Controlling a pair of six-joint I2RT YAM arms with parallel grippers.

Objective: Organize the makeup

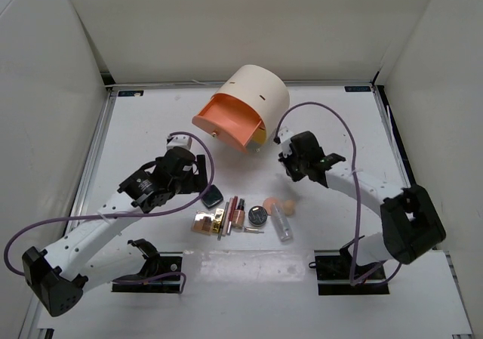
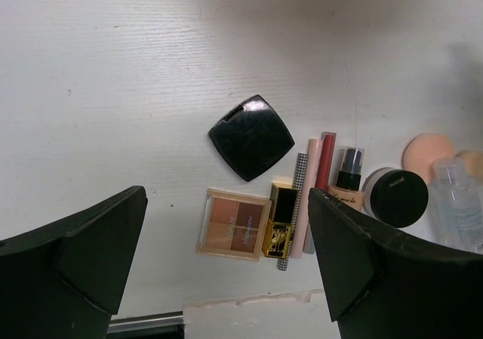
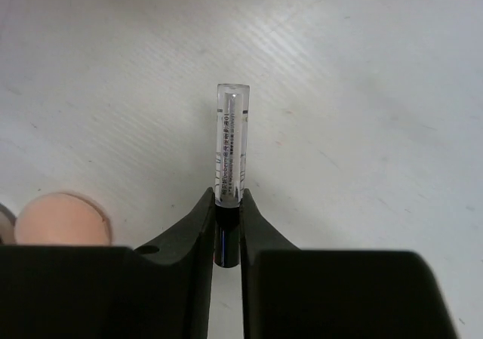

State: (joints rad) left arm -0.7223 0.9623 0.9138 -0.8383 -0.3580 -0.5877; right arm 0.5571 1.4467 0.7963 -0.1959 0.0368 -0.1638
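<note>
Pinching a slim clear tube [image 3: 232, 139] by its dark end, right tool [image 3: 227, 200] nearly closed, lower centre of wrist view. Left tool [image 2: 226, 195] gapes wide, empty, above black square compact [image 2: 250, 137] on bench [image 2: 113, 67]. Other makeup [image 1: 241, 217] rowed mid-frame; cream drawer box [image 1: 256, 97] beyond.

The square compact [image 2: 251, 137] was glossy black. The palette [image 2: 234, 223] showed four brown and orange shades in a pale gold frame. One pencil [image 2: 293, 211] bore a black-and-white check, and one slim tube [image 2: 324, 161] was red. A sponge [image 2: 427, 154] was peach. The clear tube [image 3: 231, 143] carried dark print and a black end. The cylinder box [image 1: 256, 93] was cream, its drawer [image 1: 226, 121] orange. The surface [image 2: 113, 67] was white.
</note>
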